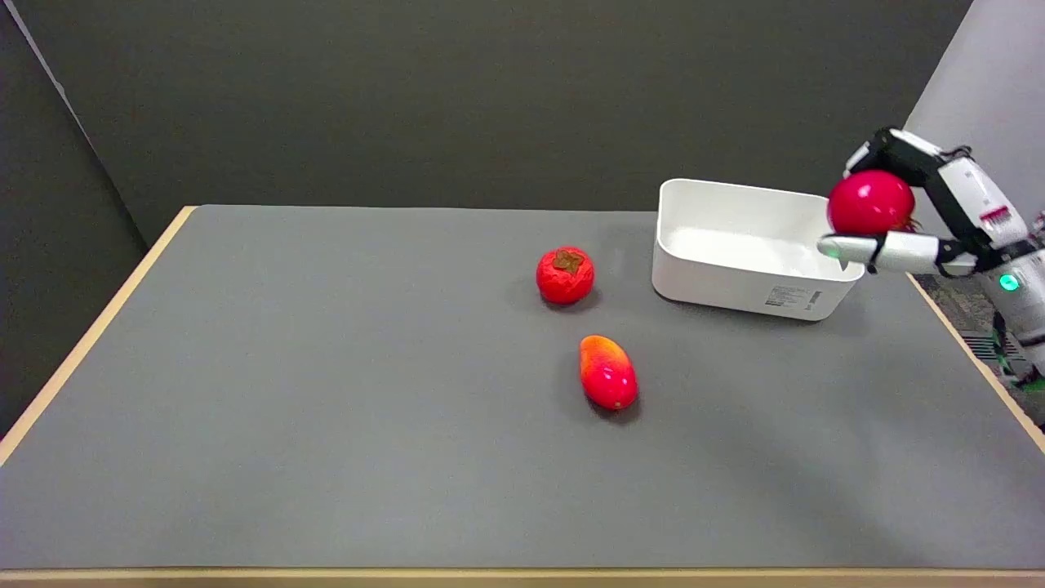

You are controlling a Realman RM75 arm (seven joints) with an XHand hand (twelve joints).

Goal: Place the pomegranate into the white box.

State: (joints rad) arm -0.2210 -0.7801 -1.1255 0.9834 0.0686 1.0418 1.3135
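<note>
Currently the right hand point(902, 216) holds the pomegranate point(870, 202) in the air, fingers wrapped around it from above and below: one white finger runs under the fruit, black-and-white ones arch over its top. Pomegranate sits over the right end of the white box point(747, 249), clear of the box floor, overlapping its right rim in the head view. Box is a rounded rectangular tub, open top, with a small printed label on its near wall; nothing visible inside it. Left of the box, apart from it, a red persimmon point(565, 275) with a brown calyx sits upright on the table point(326, 408). Nearer the camera than the box and to its left, a red-orange mango point(607, 372) lies on its side, well apart from the box and close to the persimmon. Table surface is flat matte grey with a light wood-coloured edge showing along the left, right and near sides. Behind the box, dark grey walls close off the far side; a lighter panel stands behind the arm. Right of the box, past the table edge, a strip of patterned floor shows.
</note>
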